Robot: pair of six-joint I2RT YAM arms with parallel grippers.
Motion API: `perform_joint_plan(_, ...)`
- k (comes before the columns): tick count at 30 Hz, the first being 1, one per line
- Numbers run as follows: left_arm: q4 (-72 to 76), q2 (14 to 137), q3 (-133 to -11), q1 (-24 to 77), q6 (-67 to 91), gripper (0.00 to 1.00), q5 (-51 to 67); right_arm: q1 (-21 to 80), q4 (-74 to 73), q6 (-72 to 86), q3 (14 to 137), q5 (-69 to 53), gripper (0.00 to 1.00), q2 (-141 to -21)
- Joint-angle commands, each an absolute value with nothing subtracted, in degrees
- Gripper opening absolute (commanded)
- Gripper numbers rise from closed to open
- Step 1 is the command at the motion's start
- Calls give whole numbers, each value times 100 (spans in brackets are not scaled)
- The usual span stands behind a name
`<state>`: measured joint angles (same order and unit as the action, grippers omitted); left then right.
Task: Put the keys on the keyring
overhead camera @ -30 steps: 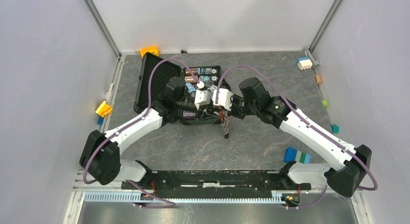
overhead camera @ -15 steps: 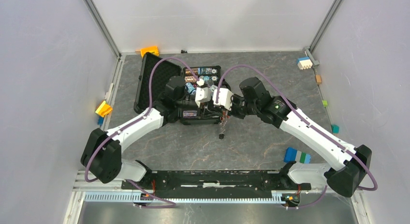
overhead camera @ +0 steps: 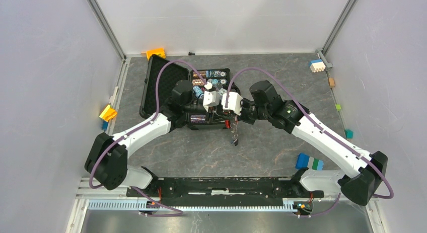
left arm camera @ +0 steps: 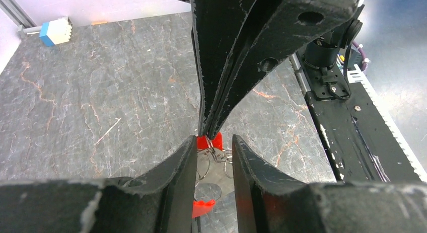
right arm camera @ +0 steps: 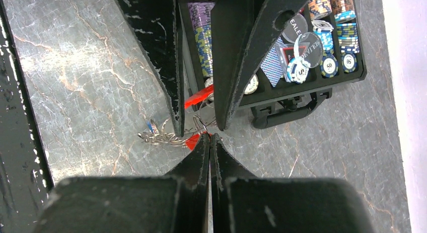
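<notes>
The right gripper [right arm camera: 209,138] is pressed fully together, nipping a small red piece at its very tip. I take this to be the head of the red key [right arm camera: 193,141], though little of it shows. The left gripper [left arm camera: 214,146] meets it tip to tip above the table [overhead camera: 262,152], just in front of the open case [right arm camera: 302,99]. Its fingers stand apart and straddle the keyring [right arm camera: 160,138]. I cannot tell whether either pad touches the wire. From the right wrist, the silver loops trail sideways from the pinched key, with the blue key [right arm camera: 150,125] at their far end. The red tag [right arm camera: 199,97] lies slantwise across the gap between the left fingers. So the ring lies inside the left gripper's reach and just past the right tip. The left arm seems the one to steady the ring, while the right feeds the key along the ring's edge.
</notes>
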<state>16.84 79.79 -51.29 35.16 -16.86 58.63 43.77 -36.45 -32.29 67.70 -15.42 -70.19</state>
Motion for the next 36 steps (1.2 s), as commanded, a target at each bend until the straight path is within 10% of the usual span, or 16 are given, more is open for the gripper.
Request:
perform_joint_plan(1,1955,8002,-5103,3518,-1508,37,5942,4352,-3331,-3164,6864,-1600,0,-6812)
perform_joint_plan(27,1844,8082,-5057,3630,-1473,18,5679,4342,-3322,-3116,6883,-1624,0,-6830)
perform_joint_plan(36,1757,8010,-5010,3631,-1463,29,5614,4337,-3313,-3128,6879,-1571,0,-6854)
